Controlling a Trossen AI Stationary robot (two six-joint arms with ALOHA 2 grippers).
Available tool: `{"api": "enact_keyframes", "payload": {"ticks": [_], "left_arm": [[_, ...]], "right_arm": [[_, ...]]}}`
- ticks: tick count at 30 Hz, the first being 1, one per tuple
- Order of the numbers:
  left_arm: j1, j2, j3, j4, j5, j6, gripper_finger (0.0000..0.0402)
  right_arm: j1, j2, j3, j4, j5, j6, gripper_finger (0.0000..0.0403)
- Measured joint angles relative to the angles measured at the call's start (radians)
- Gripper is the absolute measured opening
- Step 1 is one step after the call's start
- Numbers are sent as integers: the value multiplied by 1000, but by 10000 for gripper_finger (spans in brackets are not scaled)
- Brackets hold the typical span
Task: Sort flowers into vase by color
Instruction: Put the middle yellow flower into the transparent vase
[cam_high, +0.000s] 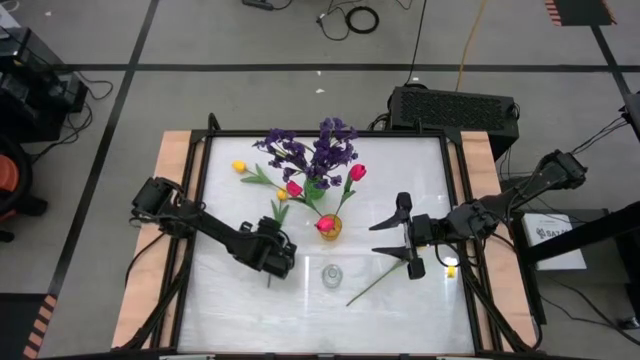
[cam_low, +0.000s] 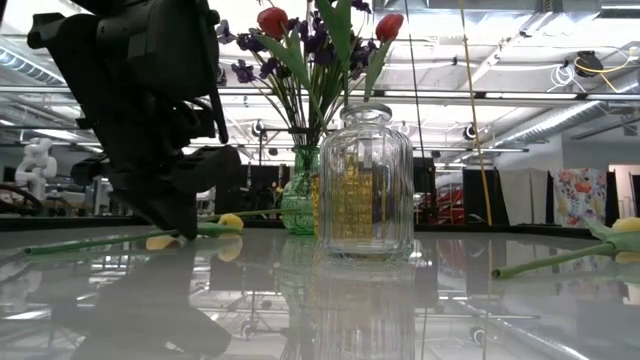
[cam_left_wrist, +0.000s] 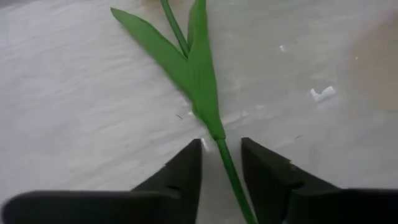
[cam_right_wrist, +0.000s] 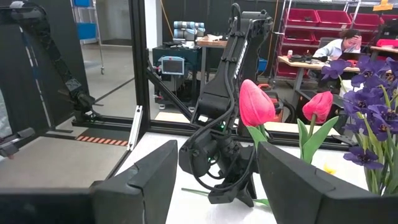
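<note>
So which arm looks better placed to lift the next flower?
The left. Its gripper is down at the table with a green stem between its fingers. The right gripper is open and empty.

Overhead, table-level, two wrist views

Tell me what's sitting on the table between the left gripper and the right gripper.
In the high view, the small clear glass vase stands between the left gripper and the right gripper; a small amber vase stands there too.

Stem (cam_left_wrist: 229, 163) between left gripper (cam_left_wrist: 221, 163) jaws.
</note>
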Motion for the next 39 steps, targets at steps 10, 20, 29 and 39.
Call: {"api": "enact_keyframes", "payload": {"ticks": [10,20,29,39], "left_arm": [[-2,-21,0,-62,33,29,9],[-101,-125,60,-246,161,21,11],[-359,-292,127,-323,278,55,11],[-632,-422,243,-86,-46,416,11]], "right_arm": [[0,0,0,0,0,-7,212],[0,0,0,-2,0,0,212],[0,0,0,-3,-1,19,212],[0,22,-1,17,-1,33,212]]}}
